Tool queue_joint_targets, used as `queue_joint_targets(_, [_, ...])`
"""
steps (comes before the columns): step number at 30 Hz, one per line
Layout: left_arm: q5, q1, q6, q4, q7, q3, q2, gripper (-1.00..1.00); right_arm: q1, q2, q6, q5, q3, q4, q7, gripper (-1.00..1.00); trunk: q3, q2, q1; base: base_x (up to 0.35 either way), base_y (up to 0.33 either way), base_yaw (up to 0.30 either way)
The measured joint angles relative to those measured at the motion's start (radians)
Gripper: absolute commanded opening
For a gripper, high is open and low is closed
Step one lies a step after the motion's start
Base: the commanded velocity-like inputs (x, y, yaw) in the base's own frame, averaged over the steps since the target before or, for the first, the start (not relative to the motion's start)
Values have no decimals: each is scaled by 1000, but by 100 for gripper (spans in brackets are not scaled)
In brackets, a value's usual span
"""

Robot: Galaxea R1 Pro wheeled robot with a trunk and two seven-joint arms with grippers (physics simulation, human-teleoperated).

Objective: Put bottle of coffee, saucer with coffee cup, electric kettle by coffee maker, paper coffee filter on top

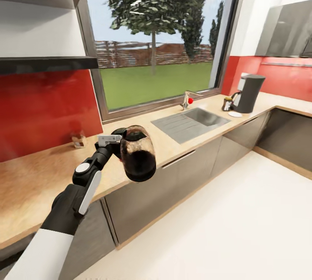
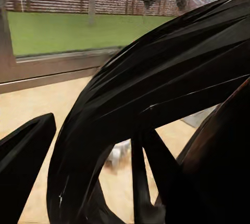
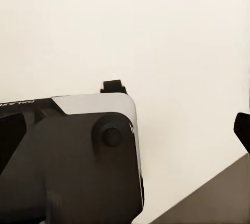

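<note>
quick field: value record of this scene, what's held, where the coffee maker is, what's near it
held item: electric kettle, tilted, in left gripper, above counter edge
coffee maker: on countertop, far right, past sink
near coffee maker: small dark item, too small to identify; white saucer
right gripper: fingers open
window: behind sink, lawn and tree outside

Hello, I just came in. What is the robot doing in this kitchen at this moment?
The robot's left tool holds the electric kettle in the air, above the front edge of the wooden countertop. The coffee maker stands far along the counter, past the sink, with a saucer and a small dark item beside it. So the kettle has not yet reached its place next to the coffee maker.
</note>
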Motion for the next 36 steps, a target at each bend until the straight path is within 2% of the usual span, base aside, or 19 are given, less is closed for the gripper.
queue_joint_targets(4, [0,0,3,0,1,-1,-2,-100,0,0,-1,0,0,0,0,100,0,0,0,-130,-231,-300])
queue_joint_targets(8, [0,0,10,1,1,0,-3,-100,0,0,0,0,0,0,0,100,0,0,-1,144,-209,-300])
queue_joint_targets(36, [-4,1,6,14,3,-4,-7,-100,0,0,-1,1,0,0,0,100,0,0,-1,279,-151,-300])
